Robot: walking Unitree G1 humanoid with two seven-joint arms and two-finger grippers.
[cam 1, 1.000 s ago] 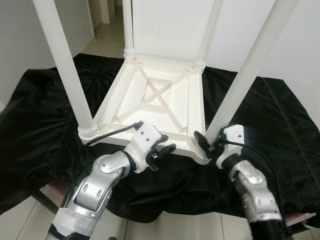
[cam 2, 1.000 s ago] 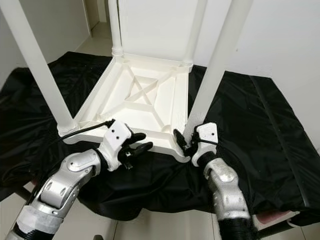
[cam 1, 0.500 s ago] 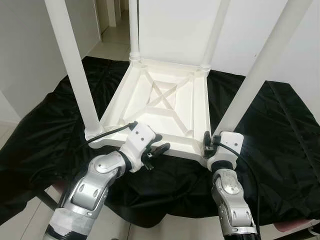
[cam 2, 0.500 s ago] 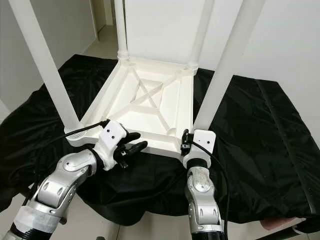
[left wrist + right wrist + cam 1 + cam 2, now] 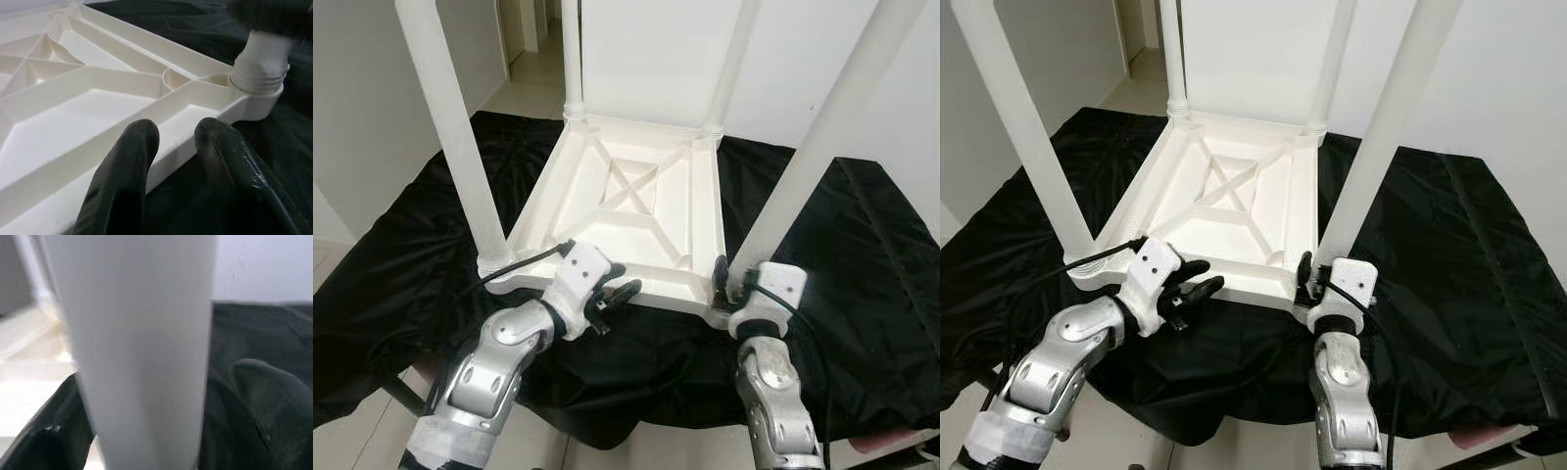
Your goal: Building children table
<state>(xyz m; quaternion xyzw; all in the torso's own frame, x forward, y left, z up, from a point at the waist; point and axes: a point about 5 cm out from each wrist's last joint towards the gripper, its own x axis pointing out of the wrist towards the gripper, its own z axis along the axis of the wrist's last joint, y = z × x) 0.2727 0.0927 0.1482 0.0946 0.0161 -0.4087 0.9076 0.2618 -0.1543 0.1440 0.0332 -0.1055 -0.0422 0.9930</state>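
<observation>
Plain white walls point(image 5: 372, 117). Pale tiled floor point(image 5: 533, 93) leading into a doorway. Black sheet point(image 5: 862, 255) draped over raised surface.

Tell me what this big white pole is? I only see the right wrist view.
Observer: It's a table leg, standing up at the near right corner of an upside-down white table.
Operator: Is my gripper holding it?
Observer: Yes, the right gripper grips it low down, with a finger on each side.
Operator: What's the other arm doing?
Observer: The left gripper is at the table's near edge, with its fingers lying over the rim.
Operator: How many legs are on?
Observer: Four, one at each corner. The table sits on a black cloth.
</observation>
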